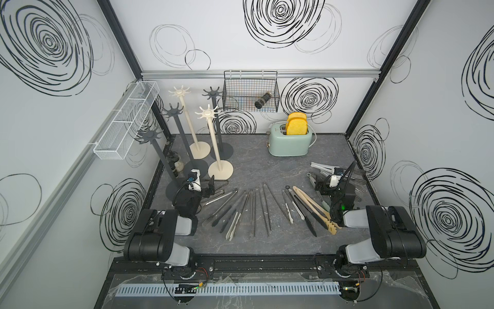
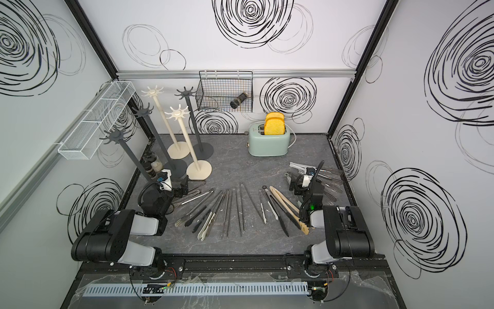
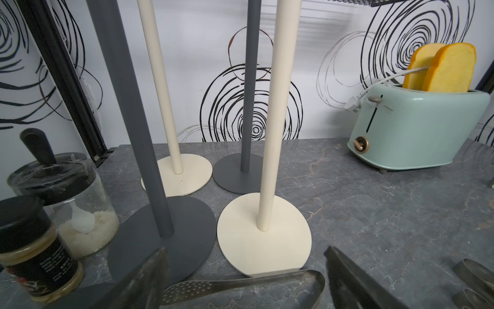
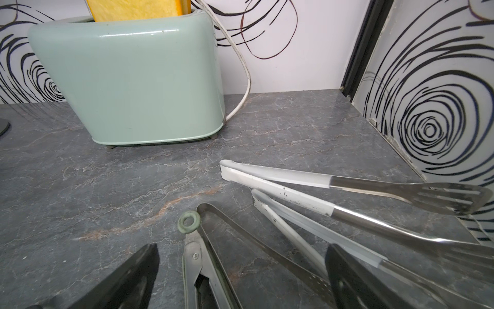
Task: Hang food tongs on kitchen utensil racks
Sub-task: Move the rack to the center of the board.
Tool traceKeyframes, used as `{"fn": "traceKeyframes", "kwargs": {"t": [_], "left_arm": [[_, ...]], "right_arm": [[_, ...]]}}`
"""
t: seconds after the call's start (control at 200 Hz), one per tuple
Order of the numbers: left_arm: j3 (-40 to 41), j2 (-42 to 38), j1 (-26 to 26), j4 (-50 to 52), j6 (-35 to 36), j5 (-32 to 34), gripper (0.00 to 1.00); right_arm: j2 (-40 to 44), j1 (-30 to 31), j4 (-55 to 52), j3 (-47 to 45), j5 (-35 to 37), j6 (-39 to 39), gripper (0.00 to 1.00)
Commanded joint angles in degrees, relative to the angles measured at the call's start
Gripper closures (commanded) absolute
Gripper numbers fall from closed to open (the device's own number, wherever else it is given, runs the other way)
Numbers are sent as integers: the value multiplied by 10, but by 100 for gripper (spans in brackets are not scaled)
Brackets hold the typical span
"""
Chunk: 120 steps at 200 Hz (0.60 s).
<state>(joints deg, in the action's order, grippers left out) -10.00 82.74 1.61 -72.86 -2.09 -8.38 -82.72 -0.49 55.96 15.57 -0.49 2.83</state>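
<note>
Nothing hung yet: all slim black, steel and white food tongs (image 1: 251, 211) lie on the grey marbled tabletop (image 1: 254, 166).
In both top views the five tall grey and cream pole racks (image 1: 213, 139), left of the mint-green toaster (image 1: 290, 141), are bare. Left wrist view: the left end effector (image 3: 246, 267) stands open over a perforated steel pair (image 3: 240, 287). Right wrist view: the right end effector (image 4: 242, 251), also open, hovers over ring-ended steel tongs (image 4: 193, 255).
</note>
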Motion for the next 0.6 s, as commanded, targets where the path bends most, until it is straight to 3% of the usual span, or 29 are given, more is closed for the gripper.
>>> {"fn": "traceKeyframes", "kwargs": {"t": [0.0,0.12,0.28,0.595], "left_arm": [[-34,-63,-1,63,-7,36,4],[-34,-125,-21,95,-3,83,3],[-24,-167,-34,73,-57,102,3],[-133,-122,-114,138,-54,45,5]], "right_arm": [[55,-1,-93,52,23,16,0],[87,5,-163,85,45,43,0],[116,22,-274,134,39,66,1],[197,38,-337,144,8,60,2]]}}
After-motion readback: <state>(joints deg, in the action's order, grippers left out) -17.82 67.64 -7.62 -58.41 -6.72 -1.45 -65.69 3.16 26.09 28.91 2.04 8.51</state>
